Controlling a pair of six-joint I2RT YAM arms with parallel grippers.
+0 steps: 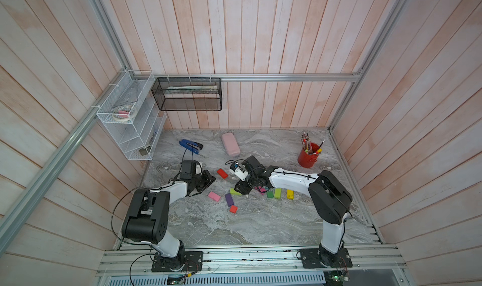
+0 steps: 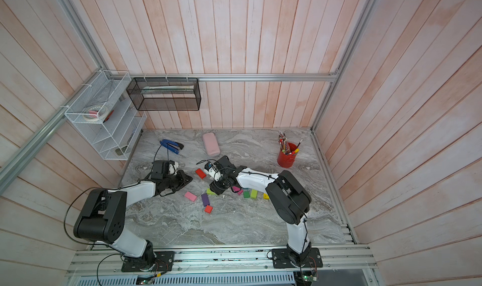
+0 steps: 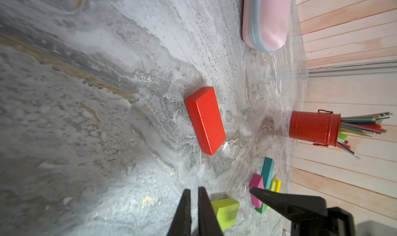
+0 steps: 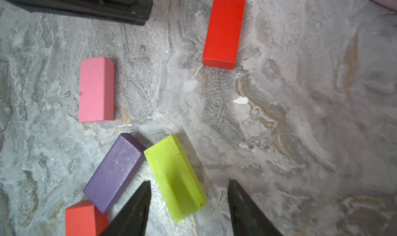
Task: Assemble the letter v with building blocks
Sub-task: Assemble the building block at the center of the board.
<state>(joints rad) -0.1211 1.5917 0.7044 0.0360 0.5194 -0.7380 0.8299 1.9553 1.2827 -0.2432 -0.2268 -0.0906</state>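
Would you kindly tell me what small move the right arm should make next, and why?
Probably close the right gripper on the lime block: its jaws stand open with that block lying between them, ungripped, and no V shows yet on the table.

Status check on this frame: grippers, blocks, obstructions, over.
Left gripper shut, empty. Right gripper open, straddling the lime block, no grip yet. No V formed. Purple block tight beside it.

walls: pinkish wood planks | floor: grey marbled tabletop | fixtures: white wire rack, black mesh basket
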